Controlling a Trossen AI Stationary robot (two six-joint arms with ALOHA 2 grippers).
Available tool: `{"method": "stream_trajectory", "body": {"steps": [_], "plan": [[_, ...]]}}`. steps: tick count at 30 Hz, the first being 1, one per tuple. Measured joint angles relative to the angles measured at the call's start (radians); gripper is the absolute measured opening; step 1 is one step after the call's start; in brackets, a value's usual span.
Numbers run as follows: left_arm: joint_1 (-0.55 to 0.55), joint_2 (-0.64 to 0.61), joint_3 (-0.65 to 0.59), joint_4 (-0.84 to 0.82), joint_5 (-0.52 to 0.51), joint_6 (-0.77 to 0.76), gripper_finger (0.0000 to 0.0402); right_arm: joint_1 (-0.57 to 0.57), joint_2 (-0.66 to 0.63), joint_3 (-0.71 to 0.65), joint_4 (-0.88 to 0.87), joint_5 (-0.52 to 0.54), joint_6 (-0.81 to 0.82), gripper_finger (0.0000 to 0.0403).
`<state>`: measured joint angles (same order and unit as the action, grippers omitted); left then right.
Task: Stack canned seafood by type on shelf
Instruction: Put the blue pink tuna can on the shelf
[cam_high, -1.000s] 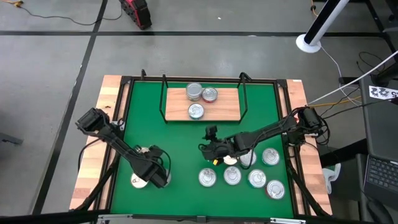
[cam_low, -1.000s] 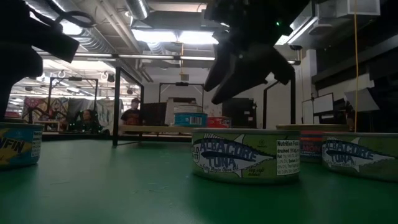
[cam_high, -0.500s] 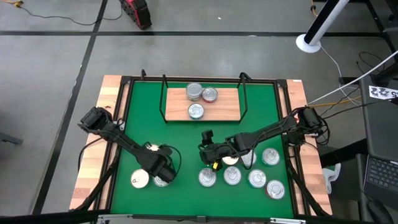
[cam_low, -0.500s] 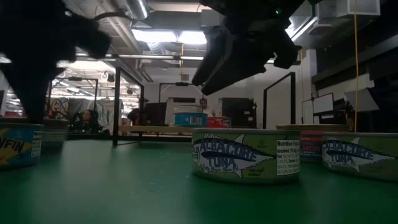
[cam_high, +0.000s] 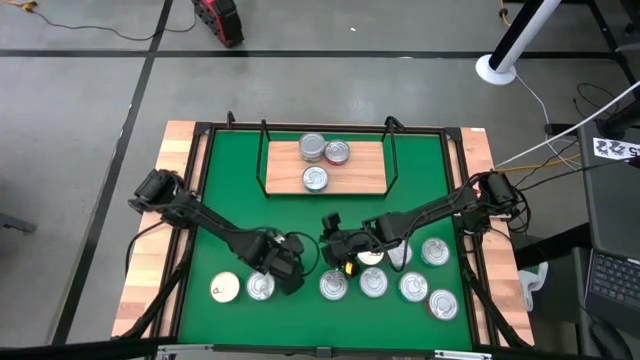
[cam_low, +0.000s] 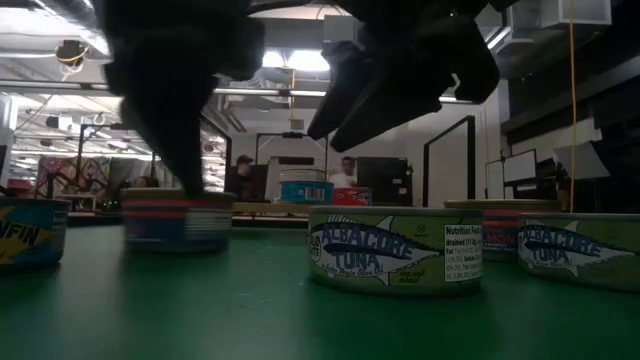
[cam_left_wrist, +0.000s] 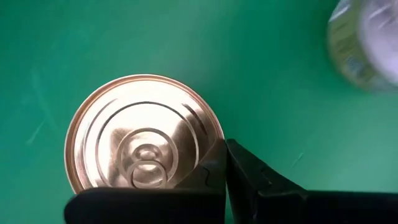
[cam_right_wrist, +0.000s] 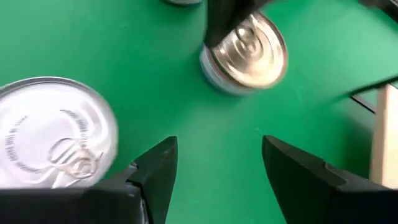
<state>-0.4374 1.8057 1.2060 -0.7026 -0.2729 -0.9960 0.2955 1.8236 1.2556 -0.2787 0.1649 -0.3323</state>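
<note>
A tin with a gold lid (cam_left_wrist: 143, 143) and a red-and-blue side (cam_low: 175, 220) hangs from my left gripper just over the green mat (cam_high: 230, 210), near its front. My left gripper (cam_left_wrist: 225, 152) is shut at the tin's rim (cam_high: 283, 272). A cream-lidded tin (cam_high: 225, 288) stands further left. My right gripper (cam_right_wrist: 217, 155) hangs open over bare mat (cam_high: 330, 240), above a row of silver-lidded tuna tins (cam_high: 373, 284). The shelf (cam_high: 360, 180), a wood board with black wire uprights, carries three tins (cam_high: 313, 147) at the far side. My left gripper meets the gold-lidded tin with its shut fingertips (cam_left_wrist: 239, 171) at the lid's rim (cam_left_wrist: 214, 146). The fingers come down steeply from above. The tin hangs with its base a little off the mat.
Several tuna tins (cam_low: 395, 248) crowd the mat's front right, one (cam_right_wrist: 56, 137) close by my right gripper. A yellowfin tin (cam_low: 30, 232) stands at the front left. Black frame rails (cam_high: 200, 180) border the mat. Free mat lies between the shelf and the tins.
My left gripper has gone toward the table's right edge and tipped to point more steeply down. The gold-lidded tin in its grip has been carried right over the mat, away from the cream-lidded tin. My right gripper has swivelled a little in place.
</note>
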Motion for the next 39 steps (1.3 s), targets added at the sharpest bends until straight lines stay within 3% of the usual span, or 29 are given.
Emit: {"method": "stream_trajectory", "body": {"steps": [12,27,32,39], "plan": [[0.051,-0.002,0.000,0.047,-0.007,0.108,0.0001,0.000,0.000,-0.001,0.052,-0.008,-0.014,0.0232],[0.055,-0.030,0.002,0.128,0.022,0.109,0.0000,0.019,0.061,0.000,0.127,0.031,-0.081,0.0232],[0.056,-0.038,0.002,0.162,0.027,0.109,0.0000,0.064,0.061,0.000,0.160,0.105,-0.170,0.0232],[0.061,-0.055,0.002,0.181,0.029,0.109,0.0000,0.113,0.061,-0.003,0.173,0.193,-0.175,0.0232]]}}
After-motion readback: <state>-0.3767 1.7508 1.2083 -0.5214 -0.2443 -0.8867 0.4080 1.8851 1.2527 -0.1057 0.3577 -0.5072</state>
